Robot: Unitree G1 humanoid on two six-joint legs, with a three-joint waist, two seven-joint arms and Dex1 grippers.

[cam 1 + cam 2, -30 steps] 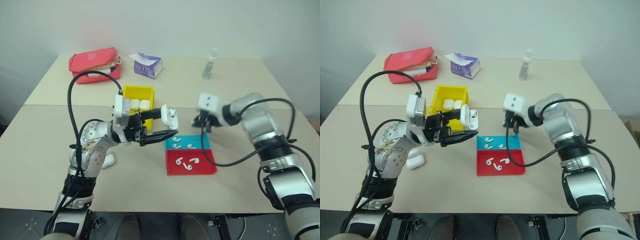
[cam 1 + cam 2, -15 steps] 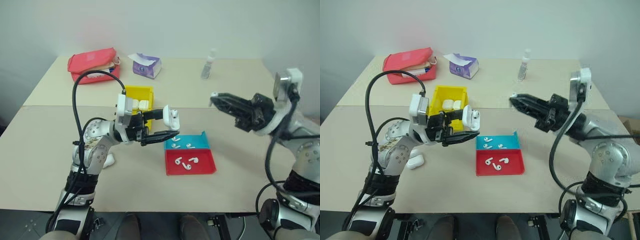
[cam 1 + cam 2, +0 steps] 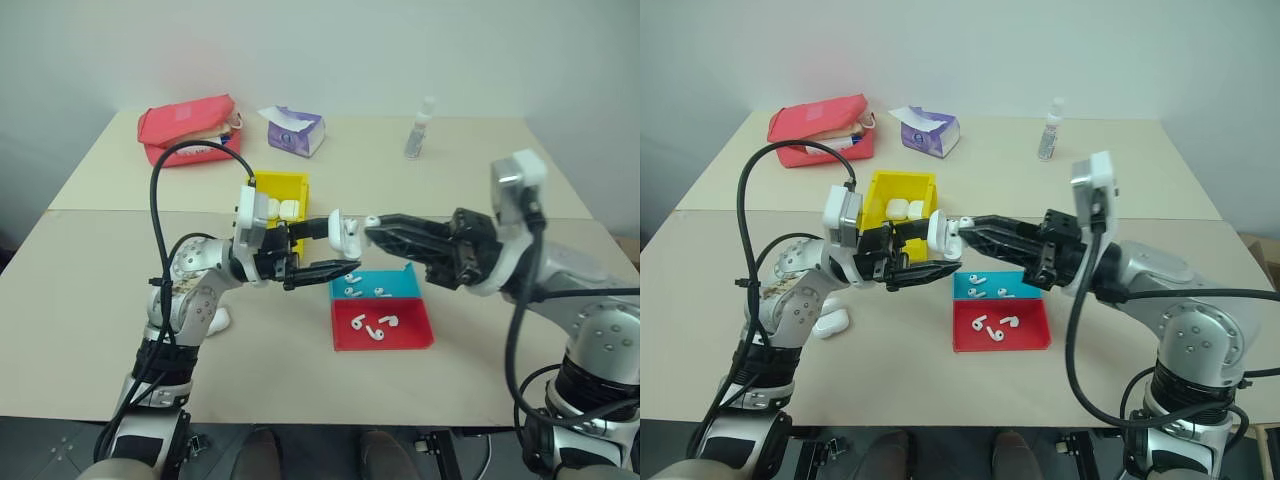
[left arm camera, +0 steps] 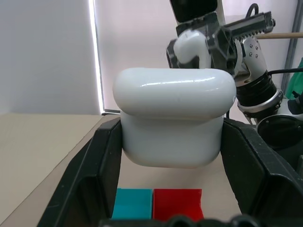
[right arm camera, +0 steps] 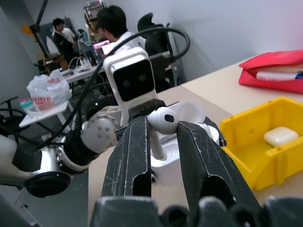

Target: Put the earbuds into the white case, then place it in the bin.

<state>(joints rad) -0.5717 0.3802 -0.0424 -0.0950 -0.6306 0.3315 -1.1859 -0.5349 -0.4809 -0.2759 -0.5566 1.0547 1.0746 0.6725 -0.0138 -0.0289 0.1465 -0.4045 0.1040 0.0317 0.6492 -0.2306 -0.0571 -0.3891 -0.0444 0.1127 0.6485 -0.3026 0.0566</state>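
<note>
One earbud (image 5: 163,118), stem down, pinched by right gripper (image 5: 161,137); left gripper (image 4: 173,156) clamps white case (image 4: 174,123).

I see my two arms built of silver-grey rounded joint housings with black bands, thick black cables looping off each forearm, white box-shaped wrist camera modules, and long black two-finger grippers, left gripper (image 3: 335,247) and right gripper (image 3: 372,226).

The white case (image 4: 174,124) and the earbud (image 5: 161,120) are glossy, smooth plastic. The bin (image 3: 277,186) is bright plastic with a slight sheen. The black fingers (image 5: 134,161) look matt and scuffed, the table (image 3: 480,170) matt and smooth.
</note>
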